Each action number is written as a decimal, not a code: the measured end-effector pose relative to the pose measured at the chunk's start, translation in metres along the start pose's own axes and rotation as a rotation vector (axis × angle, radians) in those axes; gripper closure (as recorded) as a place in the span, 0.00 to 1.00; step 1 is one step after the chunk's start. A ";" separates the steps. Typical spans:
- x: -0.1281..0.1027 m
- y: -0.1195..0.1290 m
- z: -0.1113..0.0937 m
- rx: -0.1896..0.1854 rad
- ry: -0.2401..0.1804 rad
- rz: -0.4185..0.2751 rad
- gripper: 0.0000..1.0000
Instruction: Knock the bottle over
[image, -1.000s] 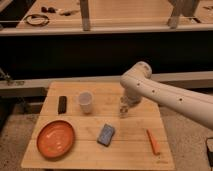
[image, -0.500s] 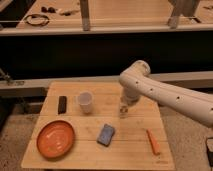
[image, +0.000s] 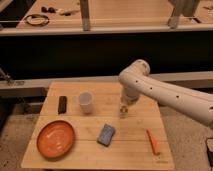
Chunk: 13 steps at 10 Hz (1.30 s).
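Hanging my claw (image: 123, 105) low over the wooden table (image: 137, 125), right of the white cup (image: 85, 102). Jaws nearly closed. The bottle (image: 122, 113) is small, pale and upright, right at my claw tip; I cannot tell whether they touch. Toward the front lie a blue sponge (image: 106, 134), an orange plate (image: 56, 138) and an orange stick (image: 154, 141).

One camera. High, facing the table (image: 131, 147) from its near edge, tilted down, at middle distance; whole top in frame. Gripper (image: 123, 107) right of centre; arm (image: 165, 95) to its right; benches (image: 125, 15) far beyond.
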 end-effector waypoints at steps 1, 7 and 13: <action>-0.001 0.000 0.000 -0.001 -0.003 -0.004 0.95; -0.006 -0.002 -0.001 -0.008 -0.024 -0.030 0.95; -0.009 -0.002 -0.001 -0.014 -0.042 -0.046 0.95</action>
